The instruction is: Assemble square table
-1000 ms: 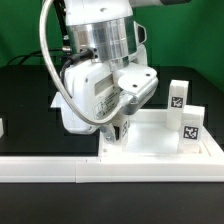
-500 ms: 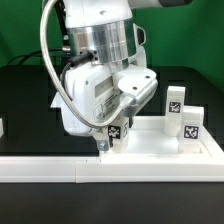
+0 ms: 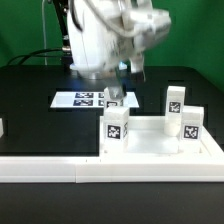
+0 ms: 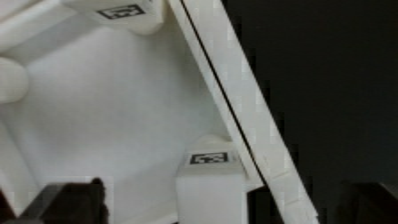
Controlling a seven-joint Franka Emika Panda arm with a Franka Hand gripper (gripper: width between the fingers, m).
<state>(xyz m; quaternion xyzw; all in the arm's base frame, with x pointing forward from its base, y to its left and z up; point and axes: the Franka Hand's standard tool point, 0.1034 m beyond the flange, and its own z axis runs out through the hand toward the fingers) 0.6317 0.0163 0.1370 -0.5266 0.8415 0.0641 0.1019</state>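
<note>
The square table's white tray-like top [image 3: 150, 146] lies at the exterior view's lower right, against the front rail. Four tagged white leg blocks stand upright in its corners: one at the near left [image 3: 115, 128], one at the far left, one at the far right [image 3: 175, 100], one at the near right [image 3: 191, 124]. My gripper [image 3: 125, 70] hangs open above and behind the near-left leg, holding nothing. In the wrist view the top [image 4: 107, 110] fills the left part of the picture, with that leg [image 4: 212, 165] far below between my dark fingertips [image 4: 71, 200]. A second tag [image 4: 121, 12] shows at the picture's edge.
The marker board [image 3: 92, 99] lies flat on the black table behind the top. A long white border rail [image 3: 50, 168] runs along the front edge. A small white block [image 3: 2, 127] sits at the exterior view's far left.
The gripper opened and let go of the near-left leg, which now stands alone in its corner. The arm then rose and drew back from the top.
</note>
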